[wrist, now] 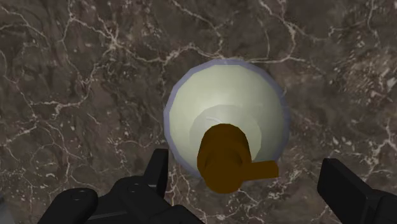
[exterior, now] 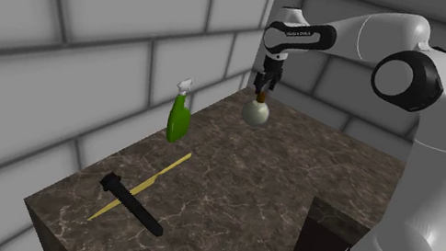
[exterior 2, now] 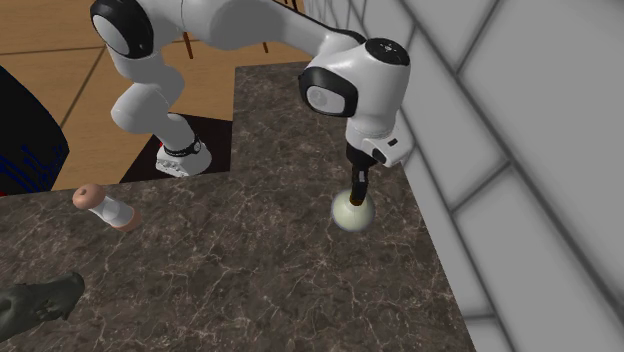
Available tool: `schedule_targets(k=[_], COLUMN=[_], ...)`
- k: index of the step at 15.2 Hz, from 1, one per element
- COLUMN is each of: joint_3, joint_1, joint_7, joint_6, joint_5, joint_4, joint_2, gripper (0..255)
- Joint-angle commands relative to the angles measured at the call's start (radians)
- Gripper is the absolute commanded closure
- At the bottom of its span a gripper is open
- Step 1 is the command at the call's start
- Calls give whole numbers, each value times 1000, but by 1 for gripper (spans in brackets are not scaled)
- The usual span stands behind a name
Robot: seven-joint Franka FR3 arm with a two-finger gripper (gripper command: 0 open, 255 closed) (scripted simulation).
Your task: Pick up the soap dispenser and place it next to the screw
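The claw hangs straight over the soap dispenser and is spread wide. In the wrist view its fingers stand either side of the brown pump head with a bare gap on both sides, so nothing is gripped. I judge the step in hand to be the approach for the pick, with the grasp not yet made.

At the left of the shoulder view, a black rod with a thicker head lies on the dark marbled counter. I take it for the screw, though I cannot be sure. It crosses a thin yellow stick. Next comes a green spray bottle, upright near the wall. Then comes the dispenser, a pale round body standing on the counter close to the far wall. From the dispenser, the spray bottle lies between 8 and 9 o'clock and the black rod between 7 and 8 o'clock, well apart.

In the second exterior view, a dark green object sits at 8 o'clock of the dispenser. A white bottle with a brown cap lies on its side at 9 o'clock, also well apart.

The next move probably calls for a short descent and a squeeze on the narrow neck under the pump, since the body looks too broad for the claw. After that it needs a clean lift and a carry toward 7 o'clock that passes clear of the spray bottle.
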Motion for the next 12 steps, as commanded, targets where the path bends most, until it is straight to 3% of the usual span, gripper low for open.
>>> schedule_targets(k=[1,7,12], joint_3=[0,-1,-1], joint_1=[-4,-7,-7], joint_7=[-3,-3,-3], joint_6=[17,83,83], joint_5=[2,4,4], joint_4=[9,-38,-37], joint_2=[24,43,43], gripper=[0,0,0])
